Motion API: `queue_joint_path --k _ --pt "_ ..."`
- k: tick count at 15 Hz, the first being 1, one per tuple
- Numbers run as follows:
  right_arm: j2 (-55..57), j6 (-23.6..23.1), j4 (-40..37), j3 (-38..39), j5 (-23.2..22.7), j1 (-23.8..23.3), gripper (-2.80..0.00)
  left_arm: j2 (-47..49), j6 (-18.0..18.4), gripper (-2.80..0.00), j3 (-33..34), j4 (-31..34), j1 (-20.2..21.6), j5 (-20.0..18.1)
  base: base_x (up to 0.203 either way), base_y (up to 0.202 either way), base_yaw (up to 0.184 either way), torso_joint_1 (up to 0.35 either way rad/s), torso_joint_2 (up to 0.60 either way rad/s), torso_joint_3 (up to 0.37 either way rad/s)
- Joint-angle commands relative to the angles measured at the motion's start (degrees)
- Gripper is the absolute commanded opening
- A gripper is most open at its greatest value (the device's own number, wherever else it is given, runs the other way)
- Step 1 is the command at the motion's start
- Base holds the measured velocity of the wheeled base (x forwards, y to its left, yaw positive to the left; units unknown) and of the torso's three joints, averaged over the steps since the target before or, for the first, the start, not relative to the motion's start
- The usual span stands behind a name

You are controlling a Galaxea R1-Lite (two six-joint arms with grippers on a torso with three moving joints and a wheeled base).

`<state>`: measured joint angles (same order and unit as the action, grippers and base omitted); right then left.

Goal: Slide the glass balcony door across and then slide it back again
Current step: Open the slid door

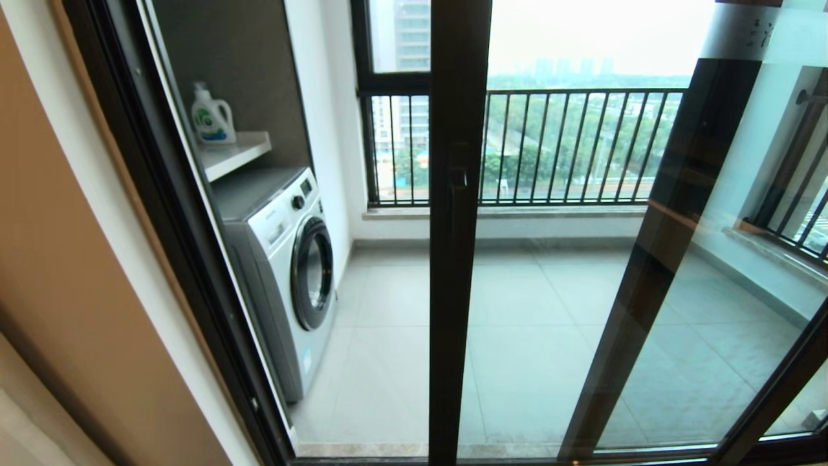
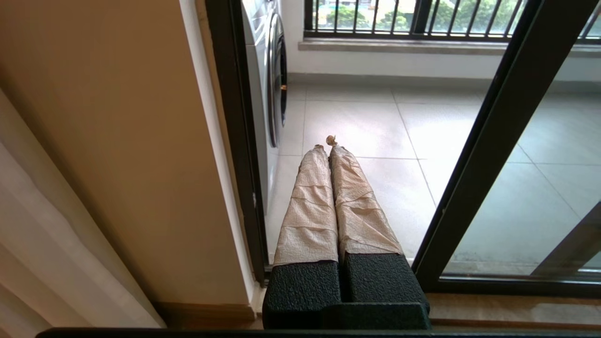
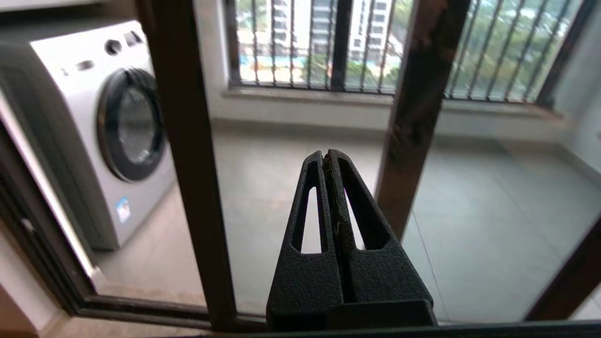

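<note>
The glass balcony door [image 1: 456, 291] stands partly slid across, its dark leading stile upright in mid view with a dark bar handle [image 1: 458, 194]. A frosted strip with characters [image 1: 753, 32] shows at the top right. An open gap lies between the left door jamb [image 1: 187, 259] and that stile. My left gripper [image 2: 326, 143], its fingers wrapped in tan tape, is shut and empty; it points into the gap, apart from the door stile [image 2: 488, 155]. My right gripper [image 3: 325, 155] is shut and empty in front of the glass, beside the stile [image 3: 188, 164]. Neither gripper shows in the head view.
A white washing machine [image 1: 284, 259] stands just inside the gap on the left, with a detergent bottle [image 1: 210, 116] on a shelf above. A second dark stile [image 1: 666, 259] slants behind the glass. Black railings [image 1: 569, 142] close the balcony. A tan wall [image 1: 65, 291] and curtain [image 2: 37, 263] flank the left.
</note>
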<state>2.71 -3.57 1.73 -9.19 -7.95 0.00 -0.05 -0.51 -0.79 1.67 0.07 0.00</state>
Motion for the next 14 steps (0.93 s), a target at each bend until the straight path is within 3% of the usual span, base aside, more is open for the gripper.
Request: queue_joint_path --k 1,5,9,11,14 --pt "10.8 0.22 0.2 -10.47 -4.81 -0.01 -2.8 0.14 -0.02 -2.8 0.0 0.0 0.01 0.0 0.0 0.0 0.0 0.0 0.0 0.0" --pt "29.18 0.12 4.26 -23.27 -9.01 -0.06 -2.8 0.14 -0.02 -2.8 0.0 0.0 0.01 0.0 0.0 0.0 0.0 0.0 0.0 0.0" --pt "42.44 -1.6 11.44 -26.68 -13.32 0.75 -2.8 0.14 -0.02 -2.8 0.0 0.0 0.01 0.0 0.0 0.0 0.0 0.0 0.0 0.0" --pt "47.33 -0.91 14.96 -26.37 -14.5 5.27 -2.8 0.14 -0.02 -2.8 0.0 0.0 0.01 0.0 0.0 0.0 0.0 0.0 0.0 0.0" --pt "50.44 -0.5 20.01 -25.75 -13.92 22.28 -2.8 0.14 -0.02 -2.8 0.0 0.0 0.01 0.0 0.0 0.0 0.0 0.0 0.0 0.0"
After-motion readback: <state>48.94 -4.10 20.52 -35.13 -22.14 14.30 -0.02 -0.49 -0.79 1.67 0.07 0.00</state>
